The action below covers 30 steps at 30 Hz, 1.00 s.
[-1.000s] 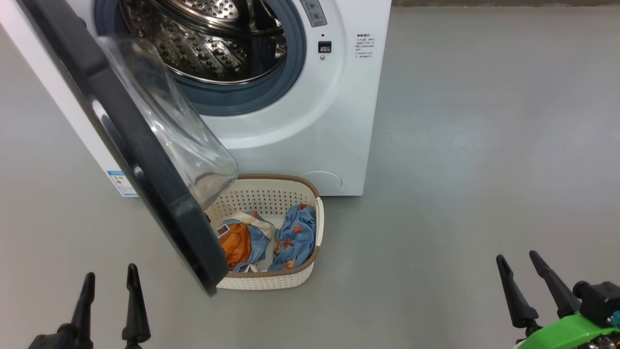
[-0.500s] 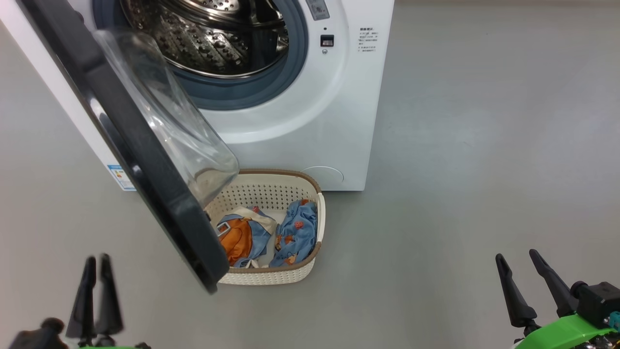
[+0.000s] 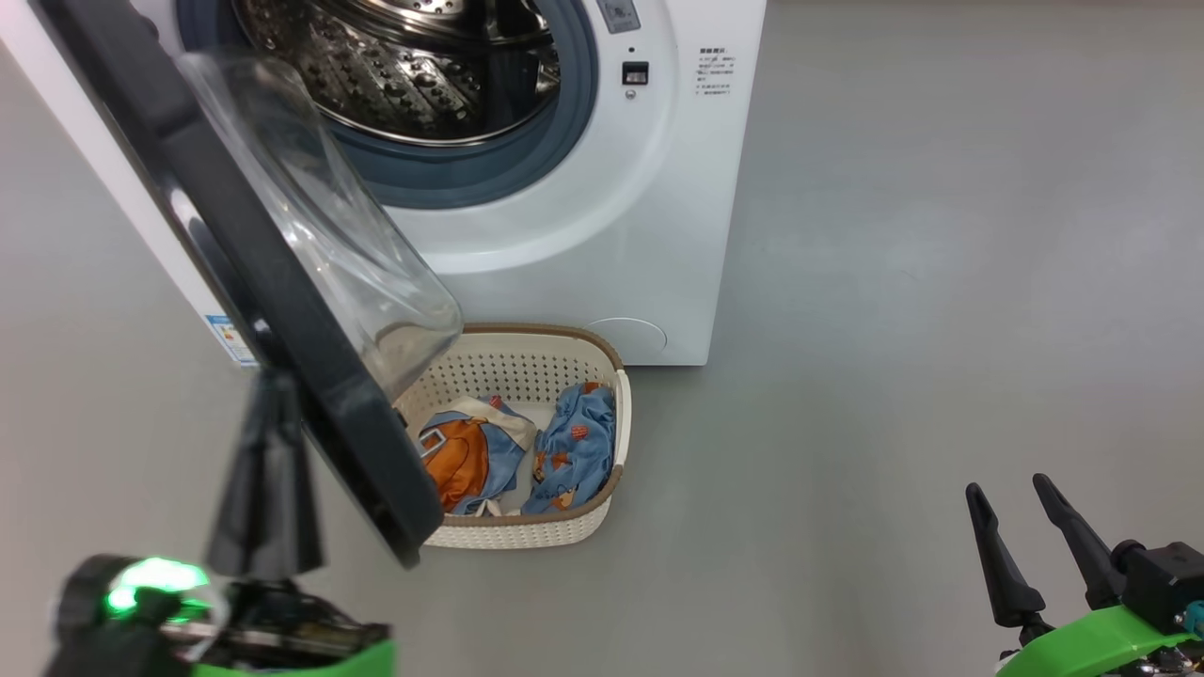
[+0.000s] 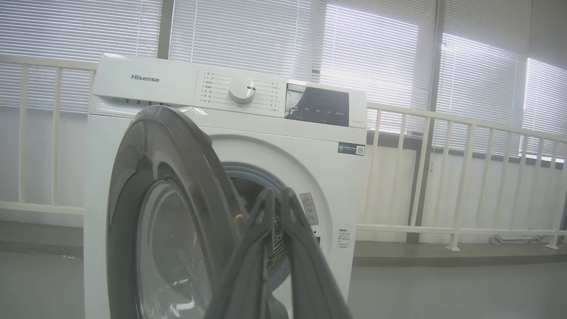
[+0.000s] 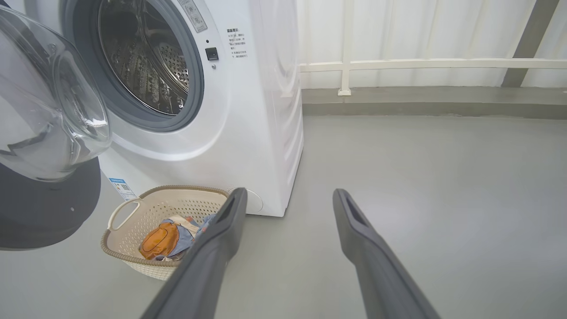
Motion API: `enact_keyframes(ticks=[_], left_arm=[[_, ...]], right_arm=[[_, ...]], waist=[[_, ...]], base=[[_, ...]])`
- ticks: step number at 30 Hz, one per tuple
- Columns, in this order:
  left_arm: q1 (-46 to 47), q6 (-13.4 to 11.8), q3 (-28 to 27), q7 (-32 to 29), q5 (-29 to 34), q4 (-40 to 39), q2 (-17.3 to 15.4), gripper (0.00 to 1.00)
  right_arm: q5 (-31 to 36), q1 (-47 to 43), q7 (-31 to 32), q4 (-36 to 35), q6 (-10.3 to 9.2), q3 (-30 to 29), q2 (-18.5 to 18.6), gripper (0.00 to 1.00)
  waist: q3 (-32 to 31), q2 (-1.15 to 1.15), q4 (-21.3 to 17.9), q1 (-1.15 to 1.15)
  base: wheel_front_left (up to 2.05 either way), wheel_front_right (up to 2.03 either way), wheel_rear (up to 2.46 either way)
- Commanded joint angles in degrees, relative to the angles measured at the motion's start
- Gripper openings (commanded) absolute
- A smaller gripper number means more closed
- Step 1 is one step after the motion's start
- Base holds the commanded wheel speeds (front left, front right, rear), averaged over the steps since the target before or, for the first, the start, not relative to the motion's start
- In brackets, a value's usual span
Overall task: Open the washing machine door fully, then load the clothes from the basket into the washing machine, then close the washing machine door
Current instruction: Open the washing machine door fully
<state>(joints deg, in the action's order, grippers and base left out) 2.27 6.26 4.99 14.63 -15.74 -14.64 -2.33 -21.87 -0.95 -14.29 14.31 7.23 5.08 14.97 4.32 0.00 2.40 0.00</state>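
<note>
The white washing machine (image 3: 583, 254) stands with its steel drum (image 3: 414, 75) exposed. Its black washing machine door (image 3: 301, 338) hangs partly open, swung out to the left, the glass bowl over the basket's left end. The cream basket (image 3: 616, 414) sits on the floor before the machine and holds the clothes (image 3: 574, 451), blue printed cloth and an orange patch. My left gripper (image 3: 270, 381) is raised and shut on nothing, just outside the door's outer face; the left wrist view shows its fingers (image 4: 266, 230) together before the door (image 4: 177, 186). My right gripper (image 3: 1006, 486) stands open, low right.
Bare grey floor (image 3: 941, 282) stretches to the right of the machine and the basket. A white railing (image 5: 421, 64) over a low kerb runs behind the machine, with blinds (image 4: 248, 35) above it. The right wrist view shows the basket (image 5: 122, 212) left of my open right gripper (image 5: 289, 193).
My left gripper has shut and risen from the lower left up to the door's outer side. The right gripper has stayed put. The head view has shifted slightly.
</note>
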Motion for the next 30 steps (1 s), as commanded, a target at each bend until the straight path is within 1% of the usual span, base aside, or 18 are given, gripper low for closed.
enact_keyframes(ticks=[1, 3, 6, 9, 13, 16, 18, 23, 30], left_arm=[[0.9, -0.6, 0.0, -0.3, 0.0, -2.2, -0.5, 0.00], [0.9, -1.1, 2.9, -0.8, -0.3, -2.2, -0.5, 0.00], [1.3, -1.5, 6.8, -1.2, -1.5, -0.1, -0.5, 0.00], [2.0, -1.5, 10.5, -1.4, -2.8, 3.5, -0.5, 0.00], [3.7, -1.7, 13.3, -1.0, -4.7, 9.7, -0.5, 0.00], [5.5, -1.8, 13.8, -0.5, -5.6, 14.8, -0.5, 0.00], [6.0, -1.8, 13.8, -0.3, -6.1, 16.3, -0.5, 0.00], [8.3, -2.4, 12.1, 0.2, -6.4, 21.8, -0.5, 0.00], [8.9, -2.7, 8.4, 0.3, -6.7, 23.7, -0.5, 0.00]], right_arm=[[0.5, 0.5, -0.7, -1.6, 0.25, 0.4, 1.2, 1.00], [0.7, 0.6, -0.7, -1.8, 0.25, 0.0, 1.0, 1.00], [0.9, 0.6, -0.7, -2.0, 0.25, -0.2, 0.7, 1.00], [1.1, 0.6, -0.7, -2.0, 0.25, -0.2, 0.5, 1.00], [1.4, 0.8, -0.7, -2.0, 0.25, -0.1, 0.2, 1.00], [1.5, 1.1, -0.7, -1.9, 0.25, 0.0, 0.1, 1.00], [1.5, 1.1, -0.7, -1.9, 0.25, 0.0, 0.1, 1.00], [1.6, 1.4, -0.7, -2.1, 0.25, -0.1, -0.1, 1.00], [1.7, 1.1, -0.7, -2.0, 0.25, -0.1, -0.4, 0.99]], waist=[[0.1, 0.00, -0.2, 0.00], [0.3, 0.00, -0.5, 0.00], [0.4, 0.00, -0.8, 0.00], [0.6, 0.00, -1.2, 0.00], [1.1, 0.00, -1.6, 0.00], [1.4, 0.00, -1.8, 0.00], [1.5, 0.00, -1.8, 0.00], [1.9, 0.00, -2.0, 0.00], [1.8, 0.00, -2.2, 0.00]], base=[[0.00, 0.00, 0.00], [0.00, 0.00, 0.00], [0.00, 0.00, 0.00], [0.00, 0.00, 0.00], [0.00, 0.00, 0.00], [0.00, 0.00, 0.00], [0.00, 0.00, 0.00], [0.00, 0.00, 0.00], [0.00, 0.00, 0.00]])
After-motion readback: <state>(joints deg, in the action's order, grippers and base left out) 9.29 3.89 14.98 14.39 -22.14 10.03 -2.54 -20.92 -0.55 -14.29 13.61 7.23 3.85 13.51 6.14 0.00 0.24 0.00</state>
